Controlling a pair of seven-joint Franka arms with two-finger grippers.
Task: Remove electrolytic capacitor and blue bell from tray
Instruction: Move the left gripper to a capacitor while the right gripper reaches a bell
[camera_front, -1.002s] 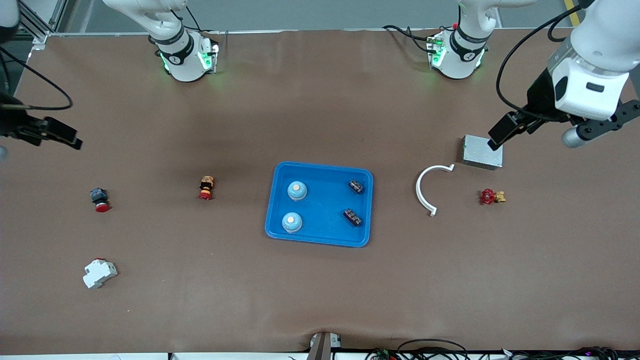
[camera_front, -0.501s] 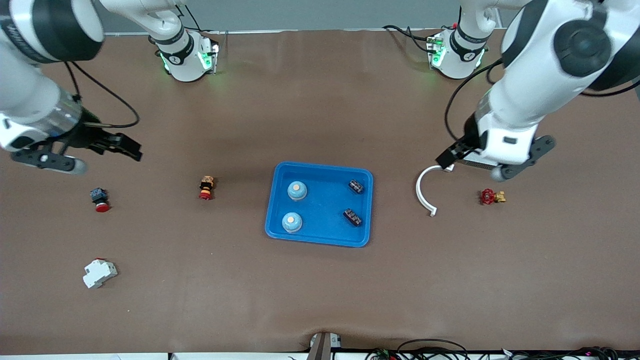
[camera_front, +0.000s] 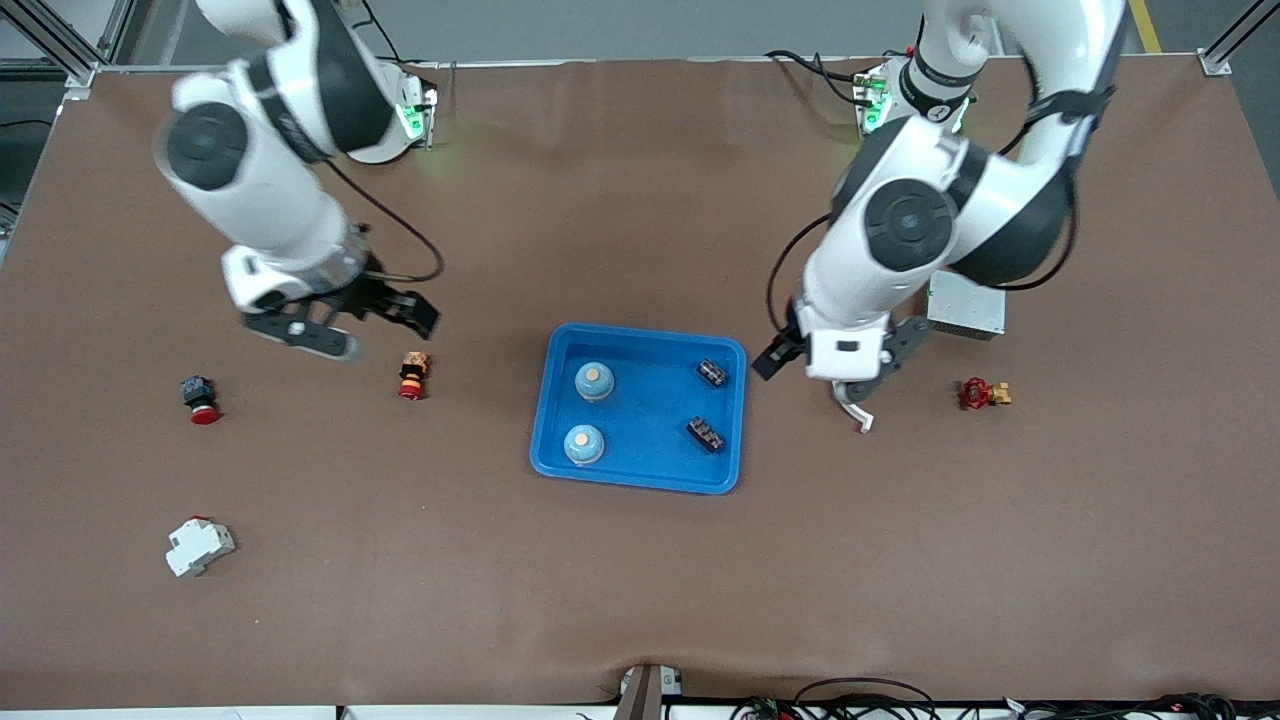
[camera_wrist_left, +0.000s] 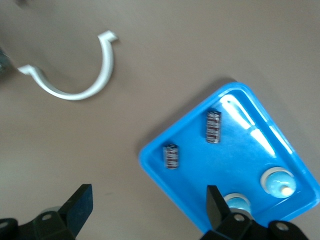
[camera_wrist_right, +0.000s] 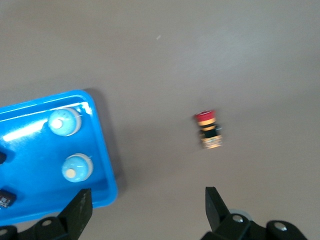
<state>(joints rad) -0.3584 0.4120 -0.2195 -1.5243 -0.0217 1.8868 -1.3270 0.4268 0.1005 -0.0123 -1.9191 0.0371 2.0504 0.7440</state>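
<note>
We are hovering both wide-open, empty end effectors beside the blue tray (camera_front: 640, 478), left end effector (camera_front: 768, 360), right end effector (camera_front: 425, 318), bells (camera_front: 593, 381) and capacitors (camera_front: 711, 373) sitting inside.

Front view: high over the table's edge at 6 o'clock, facing the arm bases at 12; takes in the whole brown table (camera_front: 640, 560)
Left wrist view: looks down from close above; blue tray (camera_wrist_left: 200, 190) toward 4 o'clock, white curved bracket (camera_wrist_left: 80, 92) toward 10
Right wrist view: looks down, close; tray toward 8 o'clock
Shared: all three views show the tray
</note>
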